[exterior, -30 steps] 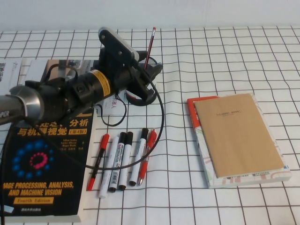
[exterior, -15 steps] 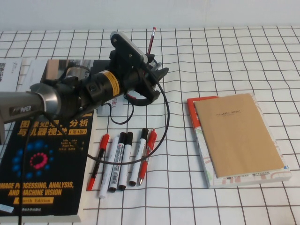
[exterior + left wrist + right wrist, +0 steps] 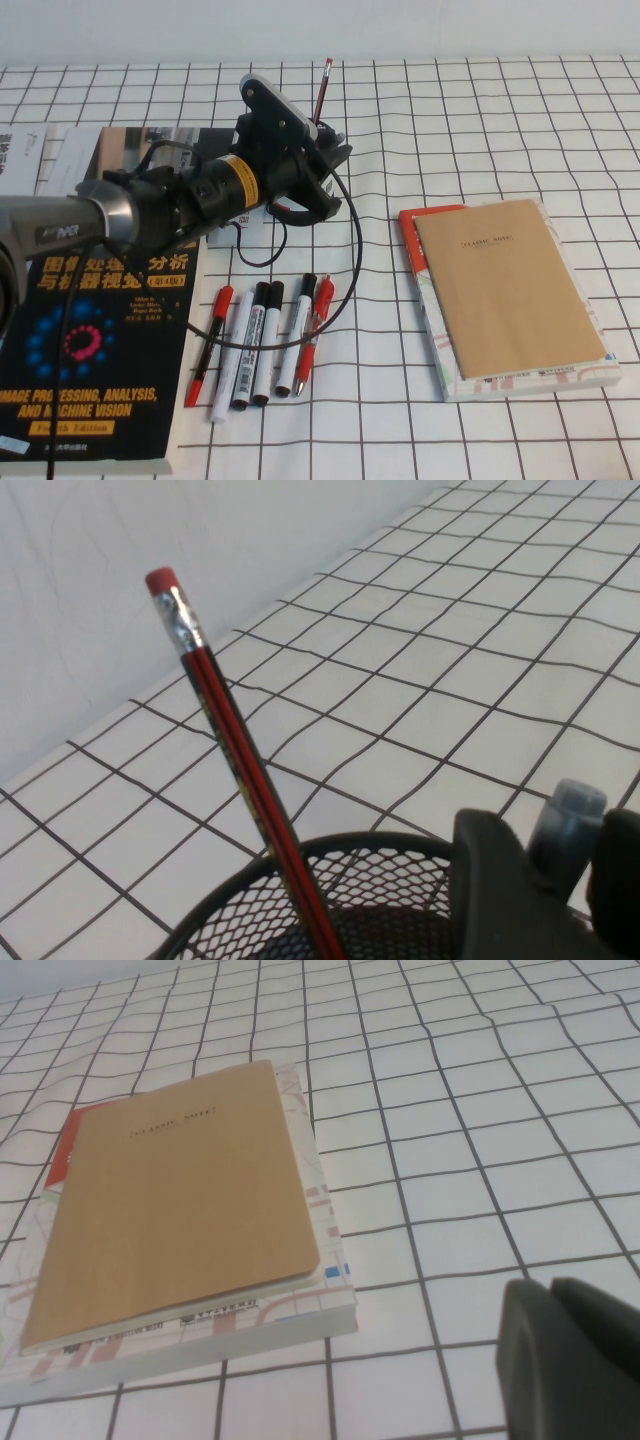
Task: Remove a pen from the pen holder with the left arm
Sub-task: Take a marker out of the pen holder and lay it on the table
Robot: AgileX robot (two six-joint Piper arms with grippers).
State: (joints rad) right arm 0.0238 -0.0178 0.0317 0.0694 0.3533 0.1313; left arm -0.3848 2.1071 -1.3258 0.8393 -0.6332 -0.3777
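Presently left gripper (image 3: 328, 152) at holder (image 3: 240, 910), right (image 3: 575, 1360) near notebook (image 3: 180, 1200)

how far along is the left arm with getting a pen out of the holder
Done: the left claw is at the holder. In hand: it sits around a grey-capped pen that stands in the holder; whether it grips yet is unclear. Left: lift the pen clear of the holder. The right claw is shut, off by the notebook.

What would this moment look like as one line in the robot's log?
left gripper at pen holder, around grey-capped pen | pen not yet out | right gripper parked near notebook
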